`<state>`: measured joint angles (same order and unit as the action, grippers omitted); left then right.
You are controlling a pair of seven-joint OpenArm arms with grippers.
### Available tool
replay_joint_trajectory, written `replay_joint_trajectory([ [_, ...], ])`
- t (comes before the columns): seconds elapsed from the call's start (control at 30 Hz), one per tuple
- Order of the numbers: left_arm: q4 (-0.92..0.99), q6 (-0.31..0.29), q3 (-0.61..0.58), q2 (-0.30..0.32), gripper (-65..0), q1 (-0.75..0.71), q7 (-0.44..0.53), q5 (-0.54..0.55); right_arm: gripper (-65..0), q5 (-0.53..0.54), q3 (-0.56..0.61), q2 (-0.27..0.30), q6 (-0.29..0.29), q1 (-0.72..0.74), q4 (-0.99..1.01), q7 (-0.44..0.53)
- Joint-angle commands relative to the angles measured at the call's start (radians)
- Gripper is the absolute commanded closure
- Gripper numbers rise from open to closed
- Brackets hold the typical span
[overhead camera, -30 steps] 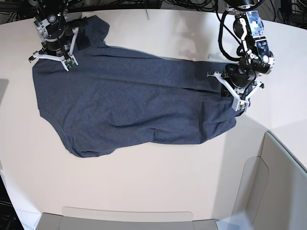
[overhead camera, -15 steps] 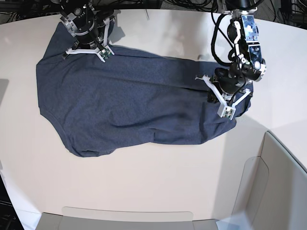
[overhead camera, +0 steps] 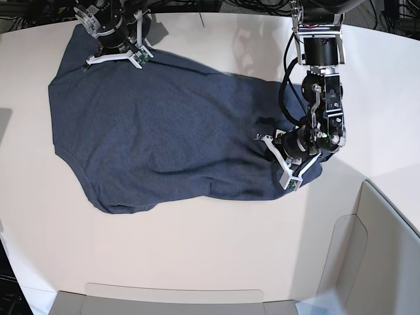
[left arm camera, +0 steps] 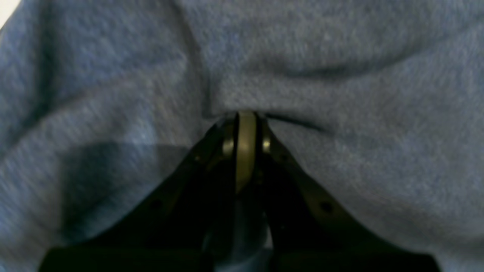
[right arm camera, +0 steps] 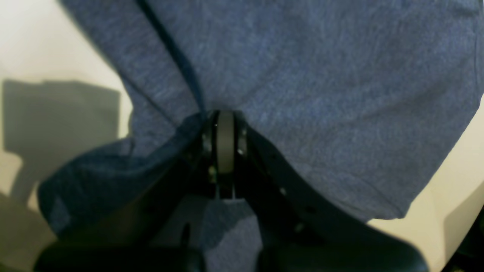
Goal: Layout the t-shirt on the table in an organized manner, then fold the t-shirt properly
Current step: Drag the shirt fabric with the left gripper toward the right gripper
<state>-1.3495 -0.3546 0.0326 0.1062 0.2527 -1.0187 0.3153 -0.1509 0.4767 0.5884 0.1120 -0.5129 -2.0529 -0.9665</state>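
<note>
Closest to the front of the base view is the bare, pale table (overhead camera: 197, 256), with grey see-through panels (overhead camera: 367, 249) at its near edge and near right corner.

A bit further back lies the t-shirt (overhead camera: 164, 131). It is spread out across the middle of the table, dark blue-grey, with soft wrinkles and a rounded lump of cloth at its near left side. No letters show on the side facing up.

At the shirt's right end is the left end effector (overhead camera: 287, 164). Its arm comes down from the far edge, hangs nearly straight, then bends at the wrist so the tips point toward the near left. Its wrist camera shows the two fingers pressed together with a pinch of the t-shirt (left arm camera: 340, 75) puckered at the tips of the left end effector (left arm camera: 245, 115). It is squeezed tight on the cloth.

Furthest away, at the shirt's far left corner, is the right end effector (overhead camera: 117, 58). Its arm reaches in from the far edge. Its wrist camera shows the right end effector (right arm camera: 225, 113) clamped on a fold of the t-shirt (right arm camera: 321, 94), with cloth draped down both sides and pale table (right arm camera: 45, 41) beyond.
</note>
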Motion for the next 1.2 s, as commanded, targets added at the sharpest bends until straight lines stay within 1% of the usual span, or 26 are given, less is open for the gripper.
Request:
replay_joint_trajectory([
  [0.0,0.008,0.009,-0.004,0.014,-0.9,0.023,0.001,-0.026,0.0,0.026,0.001,0.025,0.016,-0.022,0.007,-0.065],
  [0.17,0.063,0.009,-0.004,0.022,-1.0,0.044,0.08,-0.026,0.0,0.029,0.001,0.081,0.018,-0.039,0.007,-0.065],
  [0.47,0.216,0.009,-0.006,0.019,-1.1,0.107,0.159,-0.026,0.0,0.03,0.001,0.16,0.019,-0.039,0.007,-0.065],
  [0.57,0.296,0.009,-0.01,0.017,-1.1,0.145,0.159,-0.026,0.0,0.03,0.003,0.184,0.019,-0.039,0.007,-0.065],
  [0.63,0.368,0.009,-0.056,0.017,-1.1,0.178,0.153,-0.026,0.0,0.03,0.017,0.198,0.021,-0.037,0.007,-0.065],
  [0.73,0.493,0.009,-0.185,0.022,-1.1,0.23,0.153,-0.026,0.0,0.03,0.055,0.23,0.021,-0.025,0.007,-0.065],
  [0.83,0.577,0.009,-0.299,0.02,-1.1,0.264,0.153,-0.026,0.0,0.027,0.089,0.236,0.021,0.0,0.007,-0.065],
  [0.93,0.585,0.01,-0.346,0.019,-1.2,0.27,0.151,-0.026,0.0,0.027,0.089,0.236,0.021,0.0,0.007,-0.065],
  [1.03,0.569,0.01,-0.348,0.019,-1.2,0.271,0.143,-0.02,0.0,0.026,0.081,0.235,0.019,0.001,0.007,-0.059],
  [1.1,0.468,0.009,-0.334,0.023,-1.2,0.254,0.12,-0.018,0.0,0.026,0.08,0.235,0.018,0.027,0.005,-0.058],
  [1.17,0.322,0.009,-0.262,0.023,-1.2,0.198,0.07,-0.018,0.0,0.026,0.08,0.226,0.013,0.055,0.005,-0.058],
])
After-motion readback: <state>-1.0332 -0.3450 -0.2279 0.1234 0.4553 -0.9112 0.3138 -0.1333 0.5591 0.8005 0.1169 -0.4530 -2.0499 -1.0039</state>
